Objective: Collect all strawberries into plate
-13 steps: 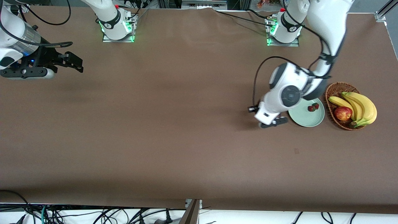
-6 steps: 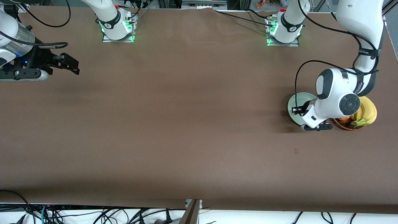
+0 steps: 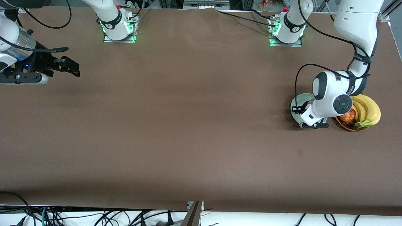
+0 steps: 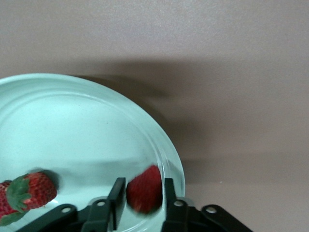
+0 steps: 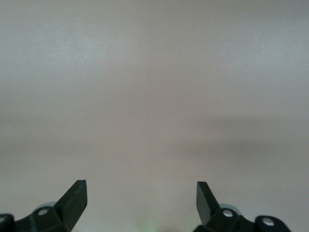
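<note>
Left claw point(image 4: 143, 193): a second ago it hung over bare desk point(image 3: 188, 141), just beside the plate point(image 3: 296, 102) toward the right arm's end. It has since swung in and now hangs low over the plate. Over the last half second it shifted only slightly, so you may take the carry as finished.

Its fingers point(image 4: 117, 193) are starting to open around one strawberry point(image 4: 145, 189). In the left wrist view that berry sits over the inside of the plate's raised rim point(image 4: 164, 159), not over the middle.

Two more strawberries, point(image 4: 34, 189) and point(image 4: 4, 205), already lie on the plate. In the front view the arm now covers them, though they showed there a second ago.

In my judgement only the release remains. No loose berry shows on the desk. Note the risk: dropped this close to the rim, the berry may roll off.

The wicker basket point(image 3: 345, 126) stands just beside the plate, holding bananas point(image 3: 367, 110) and an apple point(image 3: 347, 116). It is no part of your task.

Right claw point(image 3: 67, 64): it waits over the desk at the right arm's end with fingers spread wide and nothing between them. It has drifted only a little over the past second.
</note>
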`<act>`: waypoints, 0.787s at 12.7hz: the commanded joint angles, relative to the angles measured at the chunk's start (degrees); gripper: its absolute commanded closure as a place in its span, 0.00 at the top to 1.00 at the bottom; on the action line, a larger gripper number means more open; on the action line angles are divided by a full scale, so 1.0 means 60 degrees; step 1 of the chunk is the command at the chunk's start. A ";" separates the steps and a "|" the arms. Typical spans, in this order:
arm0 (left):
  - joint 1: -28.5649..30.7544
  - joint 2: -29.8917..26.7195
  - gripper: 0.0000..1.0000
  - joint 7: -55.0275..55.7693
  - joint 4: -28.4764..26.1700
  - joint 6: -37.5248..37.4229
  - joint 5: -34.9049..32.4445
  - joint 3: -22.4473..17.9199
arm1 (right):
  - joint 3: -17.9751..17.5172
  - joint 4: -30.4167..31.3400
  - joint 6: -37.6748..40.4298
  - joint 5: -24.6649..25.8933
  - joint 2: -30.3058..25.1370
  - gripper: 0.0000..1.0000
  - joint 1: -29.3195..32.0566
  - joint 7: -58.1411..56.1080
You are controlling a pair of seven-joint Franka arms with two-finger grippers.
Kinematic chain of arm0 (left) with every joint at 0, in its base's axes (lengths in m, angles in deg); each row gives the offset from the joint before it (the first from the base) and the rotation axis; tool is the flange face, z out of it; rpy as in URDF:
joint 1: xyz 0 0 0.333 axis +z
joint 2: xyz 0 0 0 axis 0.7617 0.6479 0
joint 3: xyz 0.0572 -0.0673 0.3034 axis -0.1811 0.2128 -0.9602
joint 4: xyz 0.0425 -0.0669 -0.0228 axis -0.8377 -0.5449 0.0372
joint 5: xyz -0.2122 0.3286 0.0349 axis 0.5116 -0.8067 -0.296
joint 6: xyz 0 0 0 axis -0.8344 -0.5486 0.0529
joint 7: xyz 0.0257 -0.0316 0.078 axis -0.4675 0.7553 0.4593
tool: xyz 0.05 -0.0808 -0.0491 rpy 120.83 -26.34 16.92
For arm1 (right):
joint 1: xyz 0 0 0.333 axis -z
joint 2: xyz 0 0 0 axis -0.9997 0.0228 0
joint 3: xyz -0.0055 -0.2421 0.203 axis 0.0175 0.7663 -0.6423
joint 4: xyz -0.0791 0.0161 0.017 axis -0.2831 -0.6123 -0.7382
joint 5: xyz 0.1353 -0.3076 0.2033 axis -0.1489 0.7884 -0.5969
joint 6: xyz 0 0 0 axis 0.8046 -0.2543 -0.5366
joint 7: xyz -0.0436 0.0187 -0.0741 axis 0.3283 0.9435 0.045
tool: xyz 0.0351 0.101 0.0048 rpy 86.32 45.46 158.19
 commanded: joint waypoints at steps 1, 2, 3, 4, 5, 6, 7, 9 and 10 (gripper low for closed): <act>-0.0016 -0.0389 1.00 -0.0516 0.0243 -0.0593 0.0201 -0.0181 | -0.0128 -0.0266 0.0194 0.0123 0.0110 1.00 0.0153 0.0007; -0.0016 -0.0579 1.00 -0.0502 0.0434 -0.0959 0.0215 -0.0182 | -0.0128 -0.0266 0.0179 0.0108 0.0096 1.00 0.0139 -0.0007; -0.0016 -0.0885 1.00 -0.0444 0.0581 -0.1340 0.0201 -0.0196 | -0.0143 -0.0266 0.0179 0.0123 0.0081 1.00 0.0110 -0.0007; -0.0030 -0.1236 1.00 -0.0414 0.0597 -0.1489 0.0201 -0.0196 | -0.0143 -0.0266 0.0237 0.0094 0.0081 1.00 0.0109 -0.0007; -0.0016 -0.1718 1.00 -0.0399 0.0597 -0.1548 0.0201 -0.0196 | -0.0143 -0.0266 0.0281 0.0079 0.0067 1.00 0.0109 -0.0036; -0.0016 -0.2144 1.00 -0.0399 0.0583 -0.1694 0.0186 -0.0196 | -0.0143 -0.0266 0.0296 0.0093 0.0008 1.00 0.0109 -0.0051; -0.0016 -0.2568 1.00 -0.0399 0.0597 -0.1826 0.0143 -0.0153 | -0.0143 -0.0266 0.0369 0.0108 -0.0021 1.00 0.0109 -0.0066; -0.0059 -0.3317 1.00 -0.0399 0.0626 -0.2263 0.0069 -0.0065 | -0.0026 -0.0513 0.0457 0.0094 -0.0022 1.00 0.0124 -0.0051; -0.0132 -0.3610 1.00 -0.0370 0.0757 -0.2600 0.0054 -0.0035 | 0.0004 -0.0602 0.0443 0.0021 -0.0007 1.00 0.0110 -0.0022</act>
